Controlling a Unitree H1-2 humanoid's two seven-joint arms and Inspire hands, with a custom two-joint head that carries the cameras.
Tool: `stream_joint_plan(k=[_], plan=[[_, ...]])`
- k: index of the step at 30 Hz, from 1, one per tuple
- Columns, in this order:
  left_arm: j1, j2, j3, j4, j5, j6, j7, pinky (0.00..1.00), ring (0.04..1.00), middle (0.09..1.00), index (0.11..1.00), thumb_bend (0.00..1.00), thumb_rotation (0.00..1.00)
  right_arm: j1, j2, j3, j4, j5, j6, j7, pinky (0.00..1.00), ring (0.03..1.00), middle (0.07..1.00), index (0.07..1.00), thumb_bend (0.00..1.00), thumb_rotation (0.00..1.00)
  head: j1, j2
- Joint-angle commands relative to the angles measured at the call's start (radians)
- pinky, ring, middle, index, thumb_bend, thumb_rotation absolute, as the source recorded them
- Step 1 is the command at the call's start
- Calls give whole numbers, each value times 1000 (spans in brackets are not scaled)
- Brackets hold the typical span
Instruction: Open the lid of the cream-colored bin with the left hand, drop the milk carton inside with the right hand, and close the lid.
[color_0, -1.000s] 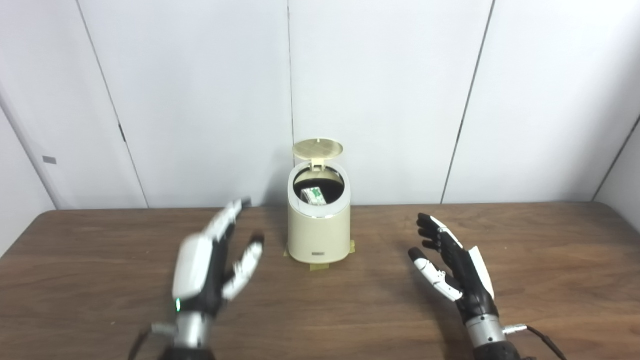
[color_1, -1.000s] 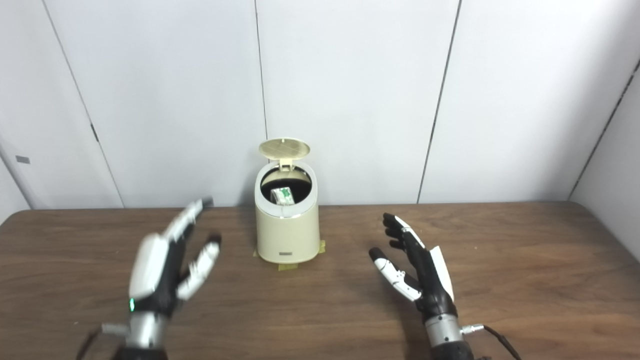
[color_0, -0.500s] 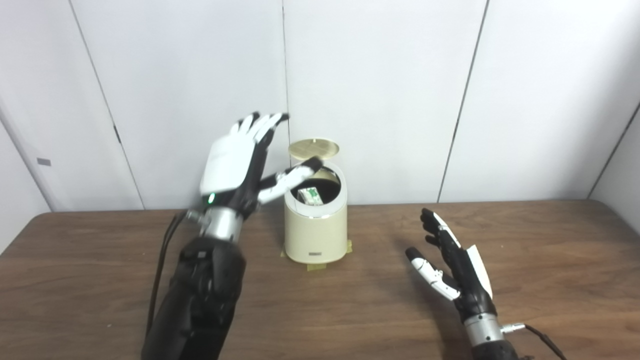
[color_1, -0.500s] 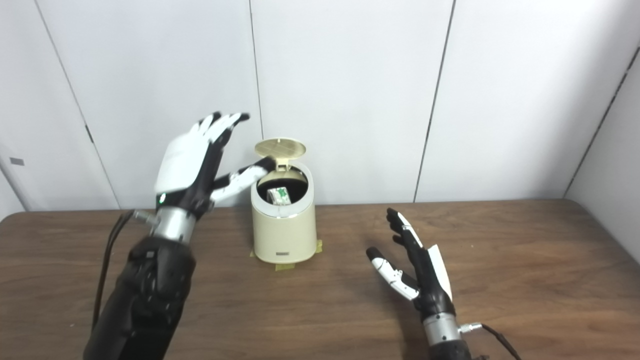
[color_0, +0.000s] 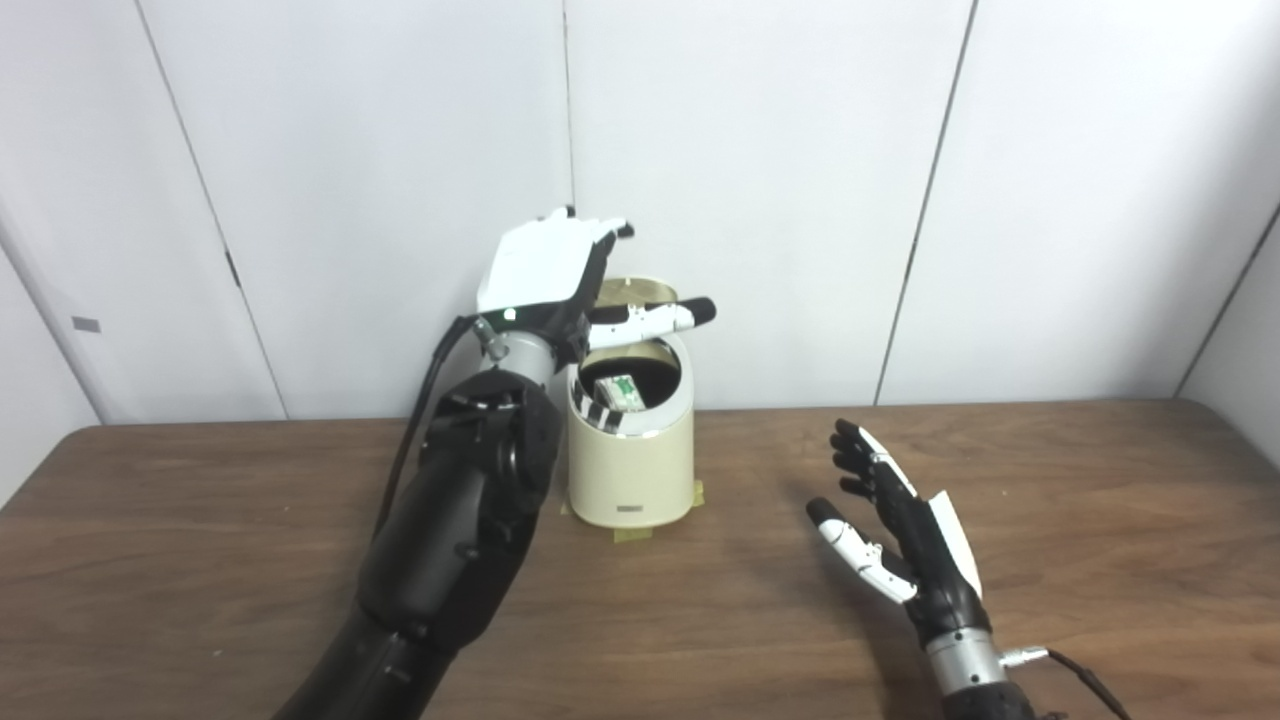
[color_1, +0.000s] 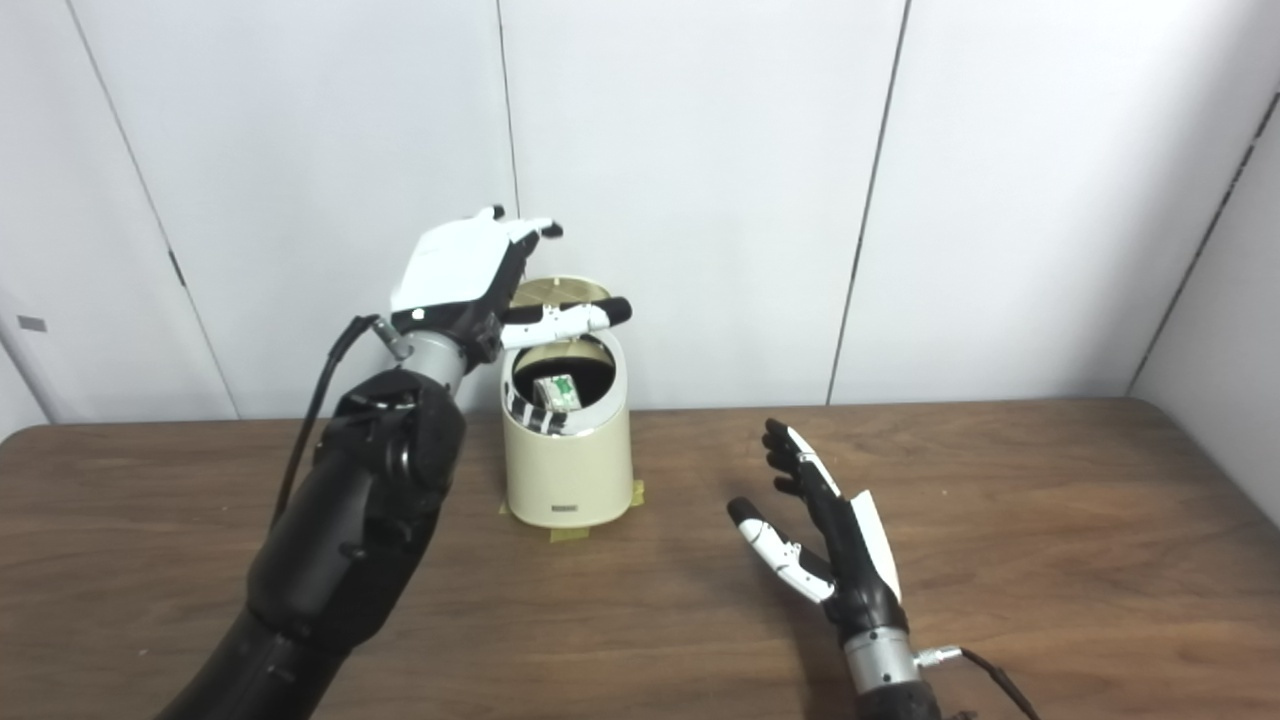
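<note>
While the cream-colored bin (color_0: 630, 455) stands on the wooden surface (color_0: 1100, 520) with yellow tape (color_0: 635, 533) under its base, its round lid (color_0: 640, 291) is tipped up at the rim's 12 o'clock edge, leaving the mouth uncovered. Inside the dark opening the milk carton (color_0: 617, 392) lies tilted, white with green print, toward the 9 o'clock side of the well. The left hand (color_0: 555, 275) is raised beside and above the bin at about its 10 o'clock, back of the hand upward, fingers (color_0: 600, 229) spread wide and holding nothing. Its thumb reaches across in front of the raised lid, just over the opening; whether it touches the lid cannot be told. The black left forearm (color_0: 470, 500) crosses in front of the bin's 9 o'clock side. The right hand (color_0: 905, 530) hovers low over the surface at the bin's 4 o'clock, well apart from it, palm turned inward, its fingers apart and empty. White wall panels (color_0: 780, 180) stand behind the surface.
</note>
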Motion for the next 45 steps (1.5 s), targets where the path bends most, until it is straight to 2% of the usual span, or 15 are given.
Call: stream_joint_plan(k=[1,5,11,14,19,31,45], plan=[[-86,-16,5,14,38,4,10,1000,1000,902,874,968,1000,27,20,14,0,-13,-28,-1,791,855,872,887,359,656,0,1],[-96,-35,20,57,27,4,12,1000,998,906,871,988,988,30,28,10,-15,2,-7,12,791,850,866,886,348,663,-1,2],[-93,-21,15,73,-9,0,14,1000,1000,914,871,1000,1000,30,40,-2,-23,11,-3,15,798,850,862,885,321,652,-8,2],[-77,-10,4,59,-21,-14,35,1000,1000,904,866,983,1000,28,42,-4,-22,10,-7,13,788,845,857,879,310,622,-11,4],[-43,-8,-5,28,-29,-12,57,1000,1000,899,865,977,997,26,39,-6,-15,-9,5,6,781,840,853,875,323,647,-11,6],[62,17,-52,-20,2,-17,109,1000,974,860,849,987,1000,26,45,-13,-1,-24,-4,-9,770,831,847,872,323,615,-17,13],[130,31,-87,-33,13,-11,78,1000,967,866,852,964,1000,34,46,-7,-31,-25,27,-2,774,836,852,877,324,623,-22,25]])
